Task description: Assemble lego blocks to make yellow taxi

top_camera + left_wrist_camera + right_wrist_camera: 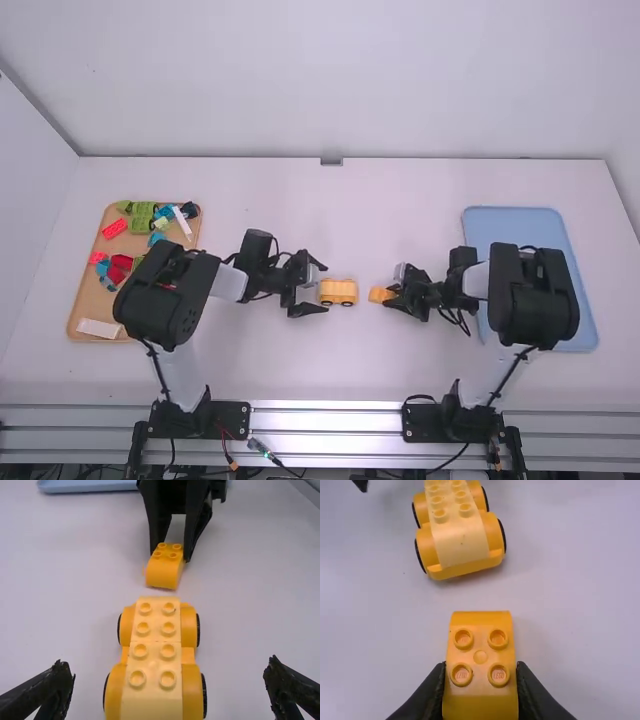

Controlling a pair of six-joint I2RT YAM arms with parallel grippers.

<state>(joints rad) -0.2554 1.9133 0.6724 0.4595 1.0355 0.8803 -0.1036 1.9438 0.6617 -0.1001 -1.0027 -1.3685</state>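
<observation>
- Well along now, by the look of it: the taxi body (157, 672) sits on the counter (300, 365), wheels on, two pale blocks joined along its top.
- Still to come, I'd judge: the curved yellow block (480, 647), likely the roof, which is apart from the body; whether more pieces follow, I can't tell.
- And it's in hand! The right gripper (481, 667) is clamped on that block's sides, studs up.
- Over to the left gripper (169, 666): fingers spread wide, nothing between them, body just ahead.
- The high view offers the wide shot: loose blocks (143, 215) in the tan tray (86, 302), blue tray (510, 225) opposite.
- Left wrist view: eight studs and the seam. Right wrist view: the smooth, rounded end facing the held block.
</observation>
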